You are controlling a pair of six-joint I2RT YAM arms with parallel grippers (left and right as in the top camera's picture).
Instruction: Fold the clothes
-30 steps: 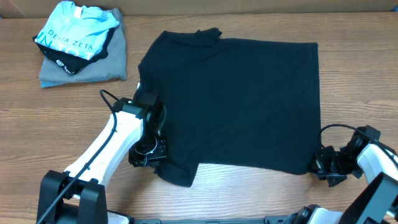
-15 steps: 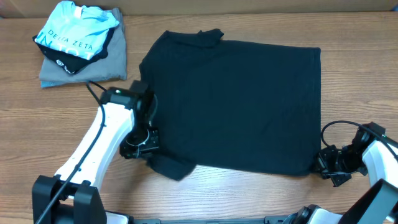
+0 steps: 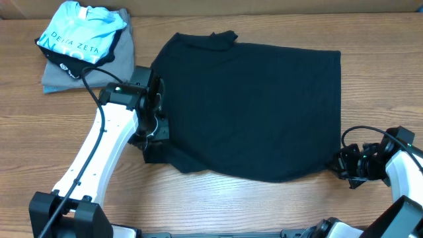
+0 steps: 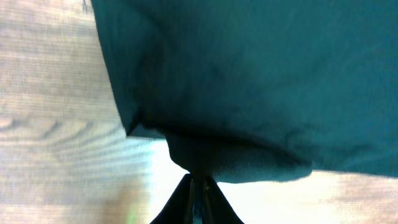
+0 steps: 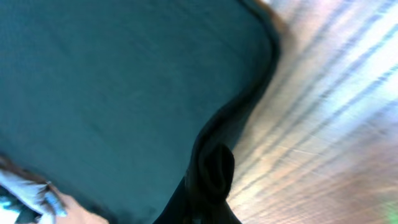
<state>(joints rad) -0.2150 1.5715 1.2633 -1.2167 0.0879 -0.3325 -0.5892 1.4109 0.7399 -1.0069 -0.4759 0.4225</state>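
**Black T-shirt gripped at two corners, fold barely begun**

The T-shirt (image 3: pixel 251 106) lies spread over the middle of the desk (image 3: pixel 218 205), mostly flat. Its neck is at the left edge and one straight edge runs down the right side.

The left claw (image 3: pixel 153 135) sits at the shirt's near left corner. In the left wrist view its fingers are pressed together on a bunched fold of black cloth, so it is pinching the T-shirt. Around that corner the cloth is rumpled and drawn inward over the body, with a small lump just beside the claw.

The right claw (image 3: pixel 342 165) is at the near right corner. Its wrist view shows the hem curling down between the closed fingers, so it too is pinching the shirt.

As a judgement, the task is at an early stage. Both near corners are gripped and the left one has only begun to turn in, but no clean fold shows yet. The main panel is one wide sheet. What is left is to carry the gripped edge across, flatten it, and fold again to a compact shape.

A blue shirt (image 3: pixel 79 33) on a grey shirt (image 3: pixel 119 66) sits well apart at the far left.
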